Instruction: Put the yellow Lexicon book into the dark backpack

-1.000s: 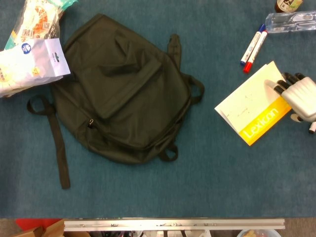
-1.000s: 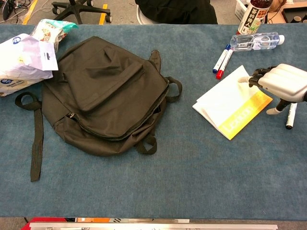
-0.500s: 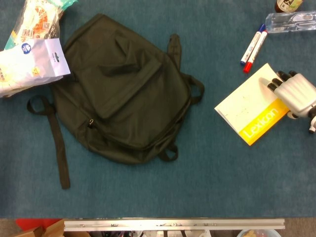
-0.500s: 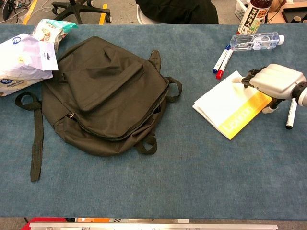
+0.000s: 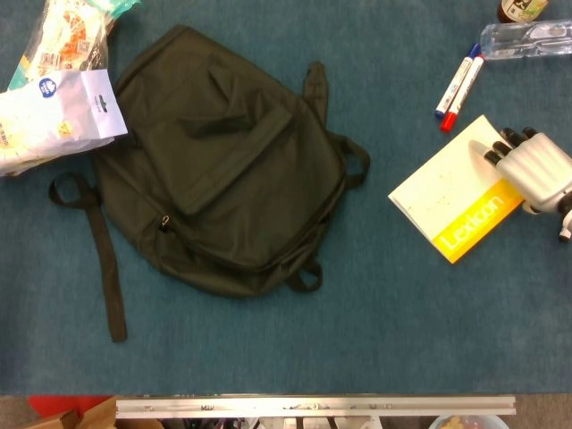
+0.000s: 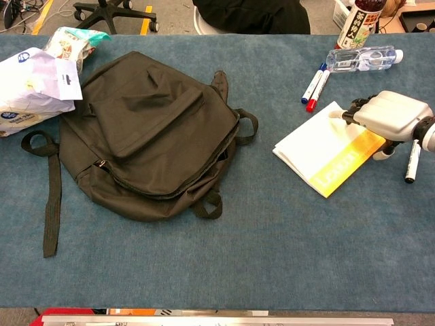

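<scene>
Blue carpet-like cloth covers the table we are working at, and beyond its far edge in the chest view we can make out a grey floor with the wheeled base of an office chair. Our right hand sits at the right edge of the table with its pale fingertips resting on the far right corner of the yellow Lexicon book; the fingers are bent down onto the pale cover, but we cannot tell whether they actually grip the book or only press on it. The book lies flat, well to the right of the dark backpack, its yellow band with the title facing the near right. The backpack lies flat on the left half of the table, its flap down and its straps trailing outward, one long strap running toward the near edge. Touching the backpack's far left corner are white plastic snack bags. Beyond the book lie two markers, one capped blue and one capped red, side by side, and farther back a clear plastic bottle lies on its side beside a standing drink bottle. Another marker lies just beside our right hand. Our left hand does not appear in either view.
</scene>
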